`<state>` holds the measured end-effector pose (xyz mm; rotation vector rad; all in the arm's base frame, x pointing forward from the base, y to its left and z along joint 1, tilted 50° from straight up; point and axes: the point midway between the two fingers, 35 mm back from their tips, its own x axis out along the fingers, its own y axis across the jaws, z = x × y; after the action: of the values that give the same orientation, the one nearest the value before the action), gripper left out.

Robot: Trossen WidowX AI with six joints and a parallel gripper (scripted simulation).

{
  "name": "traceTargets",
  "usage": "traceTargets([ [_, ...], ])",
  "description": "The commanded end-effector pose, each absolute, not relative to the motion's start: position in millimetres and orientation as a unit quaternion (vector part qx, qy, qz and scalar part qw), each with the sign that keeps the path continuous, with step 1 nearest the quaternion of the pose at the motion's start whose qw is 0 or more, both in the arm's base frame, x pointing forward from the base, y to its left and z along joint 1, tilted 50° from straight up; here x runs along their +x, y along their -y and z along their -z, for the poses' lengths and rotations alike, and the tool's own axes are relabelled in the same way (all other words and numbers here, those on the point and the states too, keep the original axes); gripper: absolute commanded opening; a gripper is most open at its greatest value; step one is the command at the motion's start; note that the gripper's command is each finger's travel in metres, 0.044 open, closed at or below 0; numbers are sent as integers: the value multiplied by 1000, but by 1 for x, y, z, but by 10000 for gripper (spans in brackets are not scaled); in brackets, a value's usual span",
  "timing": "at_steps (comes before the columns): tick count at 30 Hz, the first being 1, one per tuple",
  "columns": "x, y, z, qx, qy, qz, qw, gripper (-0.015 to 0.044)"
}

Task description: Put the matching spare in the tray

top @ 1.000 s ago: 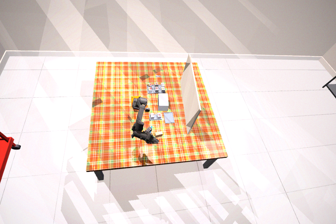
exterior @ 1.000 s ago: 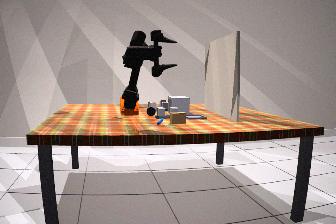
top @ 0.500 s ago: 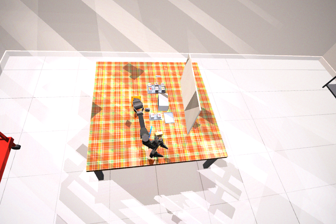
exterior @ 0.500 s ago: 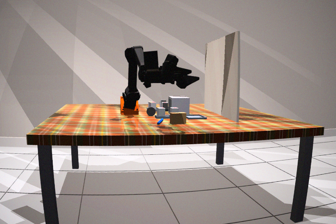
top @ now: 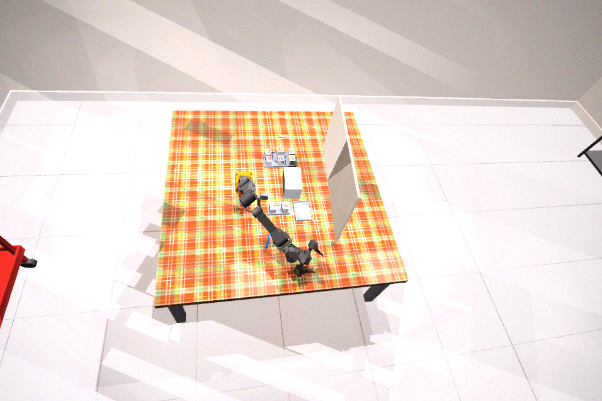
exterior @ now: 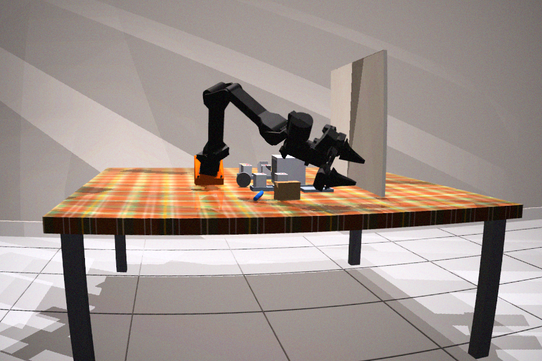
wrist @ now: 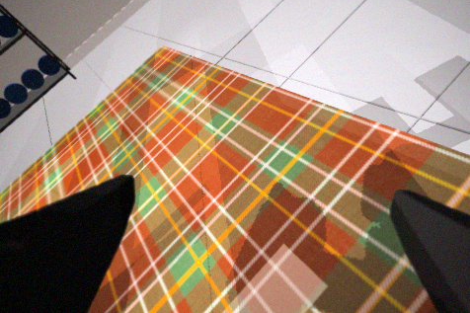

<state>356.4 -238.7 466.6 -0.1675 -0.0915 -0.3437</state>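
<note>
My gripper (top: 319, 263) (exterior: 360, 171) (wrist: 264, 195) is open and empty, low over the near right part of the table. The tray (top: 303, 210) (exterior: 308, 189) is flat, pale and empty, farther back than my gripper. Several small white blocks with red print stand on a grey rack (top: 279, 166) at the back. Two similar blocks (top: 272, 207) (top: 284, 206) stand on a smaller base left of the tray. A large grey-white box (top: 292, 182) (exterior: 287, 168) stands between the racks. I cannot tell which is the mounted unit; no code is readable. The wrist view shows only cloth and floor between the fingers.
A tall upright panel (top: 340, 167) (exterior: 368, 129) stands right of the tray. A brown box (exterior: 287, 190) and a blue stick (top: 267, 241) (exterior: 258, 195) lie near the front, by or under my arm. A dark round piece (top: 263, 196) (exterior: 243, 179) is near the arm's base.
</note>
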Motion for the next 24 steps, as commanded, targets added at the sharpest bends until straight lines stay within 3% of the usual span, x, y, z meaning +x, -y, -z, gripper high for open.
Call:
traceTargets([
  [1, 385, 221, -435, -16, -6, 163, 987, 440],
  [12, 444, 120, -289, 112, -272, 159, 943, 440],
  [24, 411, -20, -162, 5, -533, 201, 822, 440],
])
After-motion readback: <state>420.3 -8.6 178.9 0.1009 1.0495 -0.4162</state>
